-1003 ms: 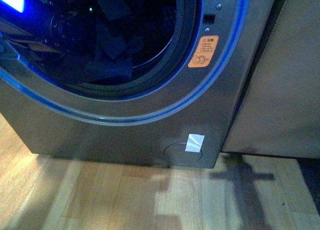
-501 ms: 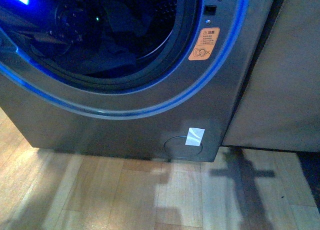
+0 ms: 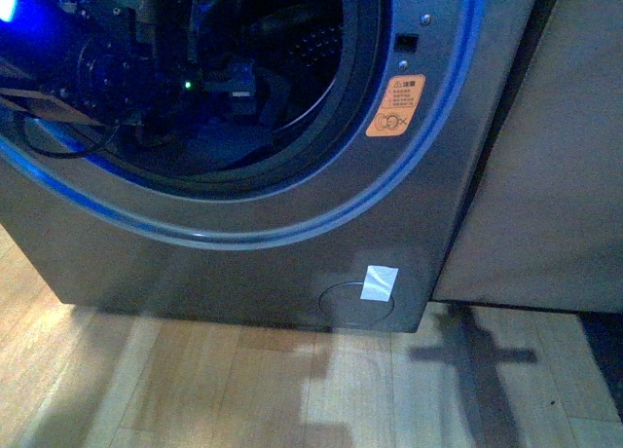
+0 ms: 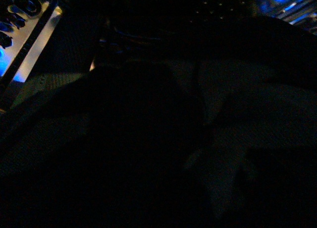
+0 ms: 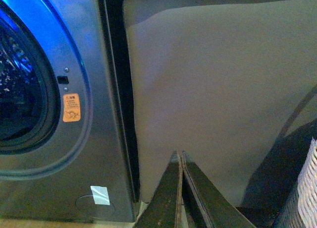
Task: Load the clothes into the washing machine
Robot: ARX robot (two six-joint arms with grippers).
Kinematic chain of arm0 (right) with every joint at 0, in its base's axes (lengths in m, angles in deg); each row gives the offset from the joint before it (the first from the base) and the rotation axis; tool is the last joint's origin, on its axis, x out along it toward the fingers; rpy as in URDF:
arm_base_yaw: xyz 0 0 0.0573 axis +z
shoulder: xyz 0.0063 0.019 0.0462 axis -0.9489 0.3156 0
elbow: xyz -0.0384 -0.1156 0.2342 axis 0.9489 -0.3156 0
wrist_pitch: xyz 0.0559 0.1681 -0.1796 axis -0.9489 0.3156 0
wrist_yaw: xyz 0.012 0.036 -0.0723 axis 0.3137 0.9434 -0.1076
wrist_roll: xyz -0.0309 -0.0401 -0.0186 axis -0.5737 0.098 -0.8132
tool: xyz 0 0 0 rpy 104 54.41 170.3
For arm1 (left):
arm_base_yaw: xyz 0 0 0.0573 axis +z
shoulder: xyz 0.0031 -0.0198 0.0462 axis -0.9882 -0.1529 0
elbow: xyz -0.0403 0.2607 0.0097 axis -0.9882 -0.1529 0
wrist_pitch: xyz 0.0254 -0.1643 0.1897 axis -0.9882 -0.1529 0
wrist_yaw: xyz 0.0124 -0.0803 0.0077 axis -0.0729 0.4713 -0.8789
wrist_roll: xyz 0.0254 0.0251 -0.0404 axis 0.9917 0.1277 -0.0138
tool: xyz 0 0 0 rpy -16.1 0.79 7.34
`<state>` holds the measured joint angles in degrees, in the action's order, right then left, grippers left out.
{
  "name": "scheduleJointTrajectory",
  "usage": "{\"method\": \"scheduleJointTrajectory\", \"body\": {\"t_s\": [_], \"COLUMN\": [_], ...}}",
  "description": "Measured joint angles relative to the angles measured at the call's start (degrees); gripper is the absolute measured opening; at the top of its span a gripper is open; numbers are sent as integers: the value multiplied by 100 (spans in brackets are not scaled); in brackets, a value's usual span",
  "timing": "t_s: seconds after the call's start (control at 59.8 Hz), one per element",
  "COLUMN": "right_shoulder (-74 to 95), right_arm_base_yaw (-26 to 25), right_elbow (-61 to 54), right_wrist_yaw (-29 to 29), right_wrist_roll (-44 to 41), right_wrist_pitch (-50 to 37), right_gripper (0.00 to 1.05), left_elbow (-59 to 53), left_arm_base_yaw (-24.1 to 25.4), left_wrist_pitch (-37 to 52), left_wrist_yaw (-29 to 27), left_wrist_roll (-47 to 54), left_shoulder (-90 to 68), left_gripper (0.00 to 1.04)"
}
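The grey washing machine [image 3: 243, 263] fills the front view, its round porthole open and lit blue. Its orange warning sticker [image 3: 395, 105] sits right of the mouth. My left arm [image 3: 102, 68] reaches into the perforated drum [image 3: 316, 44]; its gripper is lost in the dark there. Dark navy clothes [image 3: 209, 141] lie dimly low in the drum beside the arm. The left wrist view is dark. My right gripper [image 5: 178, 156] is shut and empty, outside the machine [image 5: 94, 139], in front of the beige panel.
A beige padded panel [image 3: 545, 175] stands right of the machine, with a dark gap between them. Wooden floor [image 3: 243, 380] lies in front. A white woven basket edge [image 5: 304, 198] shows beside my right gripper. A white label [image 3: 379, 282] marks the round service cover.
My left arm's hardware has come into view inside the drum mouth. The navy fabric that showed high in the mouth now lies lower and darker behind it.
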<state>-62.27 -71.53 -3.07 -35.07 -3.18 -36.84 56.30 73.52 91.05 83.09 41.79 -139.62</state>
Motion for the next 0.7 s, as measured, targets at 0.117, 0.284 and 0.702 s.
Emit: {"method": "scheduleJointTrajectory", "body": {"t_s": [0.117, 0.284, 0.702], "right_shoulder": [0, 0, 0], "right_arm_base_yaw": [0, 0, 0], "right_elbow": [0, 0, 0], "right_wrist_yaw": [0, 0, 0], "right_wrist_roll": [-2, 0, -2], "right_wrist_pitch": [0, 0, 0], "right_gripper": [2, 2, 2], "left_elbow": [-667, -1554, -3650], "left_arm_base_yaw": [9, 37, 87], "left_wrist_pitch": [26, 48, 251], "left_wrist_yaw": [245, 579, 1316], "left_wrist_roll": [131, 173, 76], "left_shoulder": [476, 1169, 3451], "left_gripper": [98, 98, 98]}}
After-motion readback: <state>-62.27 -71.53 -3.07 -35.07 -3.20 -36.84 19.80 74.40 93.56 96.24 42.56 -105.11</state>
